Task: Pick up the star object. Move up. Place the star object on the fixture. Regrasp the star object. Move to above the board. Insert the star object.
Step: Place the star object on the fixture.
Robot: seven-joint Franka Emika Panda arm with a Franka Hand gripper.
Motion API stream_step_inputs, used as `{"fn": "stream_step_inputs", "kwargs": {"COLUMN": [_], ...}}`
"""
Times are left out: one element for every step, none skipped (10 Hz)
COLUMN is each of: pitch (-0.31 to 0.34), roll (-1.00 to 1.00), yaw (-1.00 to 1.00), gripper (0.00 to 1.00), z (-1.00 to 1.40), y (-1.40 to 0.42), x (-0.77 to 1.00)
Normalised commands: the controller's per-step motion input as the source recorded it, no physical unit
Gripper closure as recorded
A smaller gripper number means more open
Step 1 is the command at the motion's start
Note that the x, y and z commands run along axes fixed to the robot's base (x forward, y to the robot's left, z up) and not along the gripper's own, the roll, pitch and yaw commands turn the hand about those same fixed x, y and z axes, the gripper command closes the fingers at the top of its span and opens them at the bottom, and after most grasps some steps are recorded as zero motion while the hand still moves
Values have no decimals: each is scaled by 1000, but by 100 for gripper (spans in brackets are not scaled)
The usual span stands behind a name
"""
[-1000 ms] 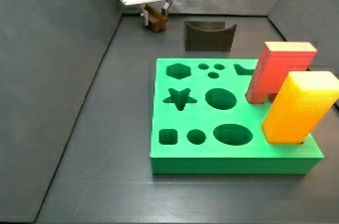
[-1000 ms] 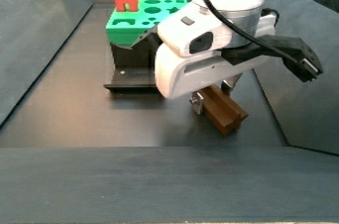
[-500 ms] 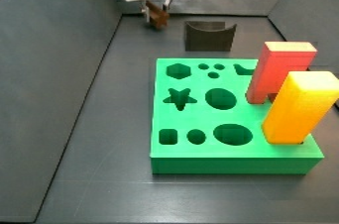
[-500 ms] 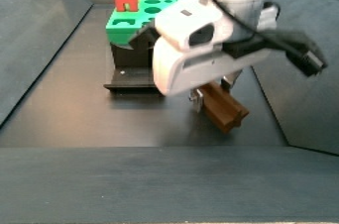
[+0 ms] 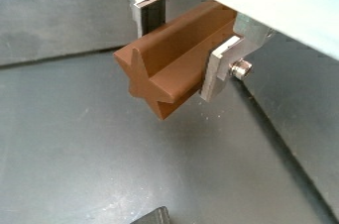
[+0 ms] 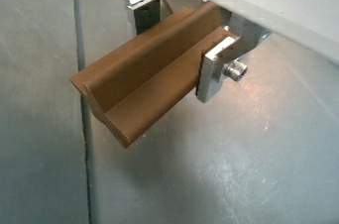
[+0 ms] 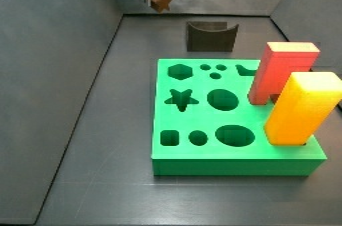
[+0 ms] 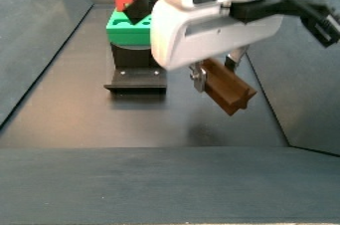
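gripper (image 5: 185,42) lifting star object (image 5: 169,57) w/ fingers clamped across it
peg hanging clear above floor, ready for fixture (image 7: 210,36).

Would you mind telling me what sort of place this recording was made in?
It looks like a lab test cell for peg-insertion trials, not a home or shop. A dark walled floor holds a green board with shaped cut-outs and the dark fixture, while the gripper holds the brown star object above the floor.
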Motion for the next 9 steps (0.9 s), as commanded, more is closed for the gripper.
{"fn": "stream_step_inputs", "kwargs": {"pitch": [34,36,40,44,55,63,71,82,-98], "roll": [-1,7,17,28,35,40,42,47,-20], "yaw": [-2,-3,-6,-7,-7,-6,-4,0,-1000], "gripper": [100,100,100,100,100,100,100,100,100], "z": [1000,1000,1000,1000,867,700,587,363,379], "y": [-2,2,4,7,7,8,8,11,-840], "x": [-12,-15,-19,-20,-19,-12,-8,2,1000]}}
